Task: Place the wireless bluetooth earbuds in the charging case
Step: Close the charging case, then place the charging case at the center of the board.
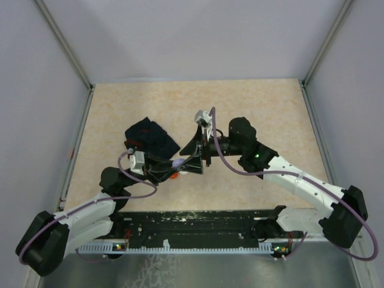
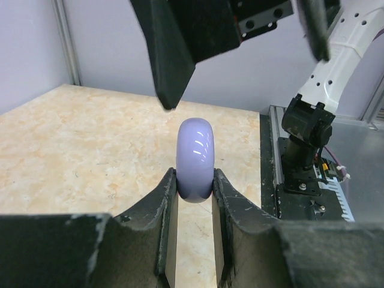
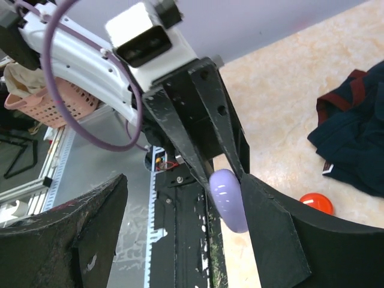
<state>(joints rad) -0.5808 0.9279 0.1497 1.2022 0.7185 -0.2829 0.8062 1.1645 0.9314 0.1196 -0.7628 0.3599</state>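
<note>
Left fingers (image 2: 163, 210) squeeze the lavender case (image 2: 195, 159) by its flat sides. It stands on edge, up in the air over the middle of the surface's (image 2: 72, 150) near part. Right fingers (image 3: 273, 231) hang wide open just over its top, one very close.

- tabletop (image 1: 258, 108): carries cloth and disc.
- cloth (image 1: 153, 137): on tabletop, left of centre, far-left of case.
- case (image 2: 195, 156): raised off tabletop, on edge between jaws of left gripper (image 2: 195, 180).
- right gripper (image 3: 183, 198): just right of case.
- disc (image 1: 173, 176): on tabletop, near side of case, near-right of cloth.
</note>
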